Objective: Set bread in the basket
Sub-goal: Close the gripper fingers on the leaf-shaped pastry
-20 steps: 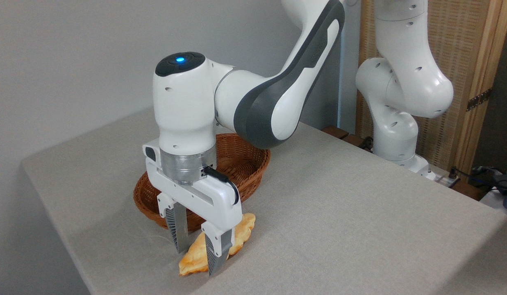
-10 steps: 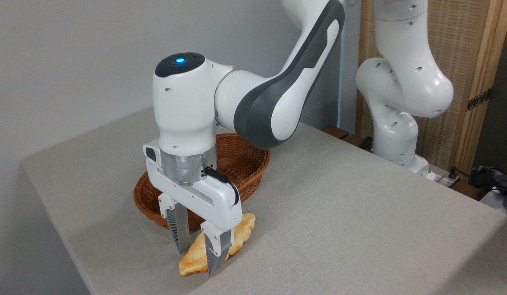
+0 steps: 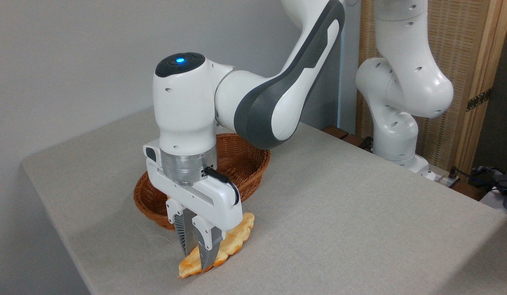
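On the grey bench (image 3: 339, 213) the brown wicker basket (image 3: 245, 164) sits just behind the gripper (image 3: 196, 262), and the bread (image 3: 233, 239) lies flat on the bench right in front of the basket, outside it. The loaf looks light and thin with a bumpy crust that should not slip, though it may flex or crack, so a hold across its narrow width near the middle seems best. Against the earlier frames, the jaws, then spread wide astride the loaf, have closed narrow onto it.
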Motion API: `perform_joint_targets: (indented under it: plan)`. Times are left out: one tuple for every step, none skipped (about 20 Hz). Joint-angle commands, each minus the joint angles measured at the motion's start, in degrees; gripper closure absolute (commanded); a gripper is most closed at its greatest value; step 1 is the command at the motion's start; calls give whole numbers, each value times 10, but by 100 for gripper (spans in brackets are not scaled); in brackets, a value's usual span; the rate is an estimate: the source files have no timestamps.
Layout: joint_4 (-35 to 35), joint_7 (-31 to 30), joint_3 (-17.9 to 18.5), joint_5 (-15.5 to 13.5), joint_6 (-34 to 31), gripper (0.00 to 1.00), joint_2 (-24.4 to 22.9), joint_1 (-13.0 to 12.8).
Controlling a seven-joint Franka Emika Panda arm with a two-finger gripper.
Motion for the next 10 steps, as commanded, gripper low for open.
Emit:
perform_joint_targets:
  plan:
    - [5, 12, 8, 6, -12, 61, -12, 0]
    - [7, 14, 9, 6, -12, 61, -14, 1]
    - [9, 15, 16, 5, -12, 60, -18, 2]
    - [11, 15, 26, 5, -12, 60, -20, 1]
    - [16, 17, 31, 3, -12, 60, -23, 1]
    - [18, 21, 32, 1, -12, 60, -26, 1]
    - [20, 23, 35, 0, -12, 60, -28, 1]
    - [22, 24, 46, 0, -12, 60, -29, 1]
    - [28, 24, 51, -2, -12, 59, -30, 0]
    - [30, 23, 52, -3, -13, 59, -33, 0]
